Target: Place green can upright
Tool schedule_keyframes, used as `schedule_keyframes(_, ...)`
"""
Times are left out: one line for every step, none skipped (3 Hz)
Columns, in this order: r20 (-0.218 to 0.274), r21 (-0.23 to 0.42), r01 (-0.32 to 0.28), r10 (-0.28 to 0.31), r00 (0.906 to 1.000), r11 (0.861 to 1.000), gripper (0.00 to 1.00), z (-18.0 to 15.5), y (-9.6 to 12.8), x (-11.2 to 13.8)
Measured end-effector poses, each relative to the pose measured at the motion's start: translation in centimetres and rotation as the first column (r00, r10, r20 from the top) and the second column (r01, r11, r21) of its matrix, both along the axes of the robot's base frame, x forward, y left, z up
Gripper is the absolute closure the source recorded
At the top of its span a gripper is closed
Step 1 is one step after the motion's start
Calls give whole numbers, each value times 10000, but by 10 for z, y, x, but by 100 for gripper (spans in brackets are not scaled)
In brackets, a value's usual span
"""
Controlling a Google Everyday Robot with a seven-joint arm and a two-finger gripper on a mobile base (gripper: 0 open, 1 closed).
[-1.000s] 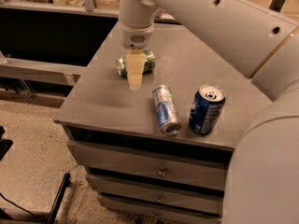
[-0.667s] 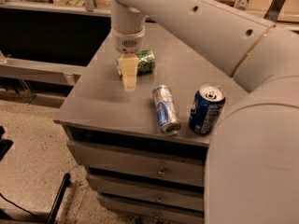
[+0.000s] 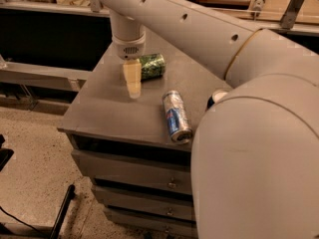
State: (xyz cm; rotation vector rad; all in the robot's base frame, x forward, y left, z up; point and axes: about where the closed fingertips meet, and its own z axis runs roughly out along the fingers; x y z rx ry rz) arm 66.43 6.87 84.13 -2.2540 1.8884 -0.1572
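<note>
The green can (image 3: pixel 152 65) lies on its side on the grey cabinet top (image 3: pixel 104 111), towards the back. My gripper (image 3: pixel 132 83) hangs from the white arm just left of the can, its pale fingers pointing down at the surface in front of the can's left end. It holds nothing that I can see. The can's left end is hidden behind the gripper.
A slim silver-blue can (image 3: pixel 176 116) lies on its side near the front edge. A blue can (image 3: pixel 215 98) stands at the right, mostly hidden behind my arm. The cabinet has drawers (image 3: pixel 134 178) below. Dark shelving runs behind; speckled floor lies to the left.
The gripper has moved left, from in front of the green can to its left side, so more of the can shows. The arm now hides most of the blue can.
</note>
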Motion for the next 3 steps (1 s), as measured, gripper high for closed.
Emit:
schedule_keyframes(-3,6,-11,11,10000,10000,18,-2,1,1)
schedule_keyframes(-7,10,-17,17,10000,10000,41,-4,2,1)
schedule_keyframes(-8,11,-20,20,10000,10000,64,-3,2,2)
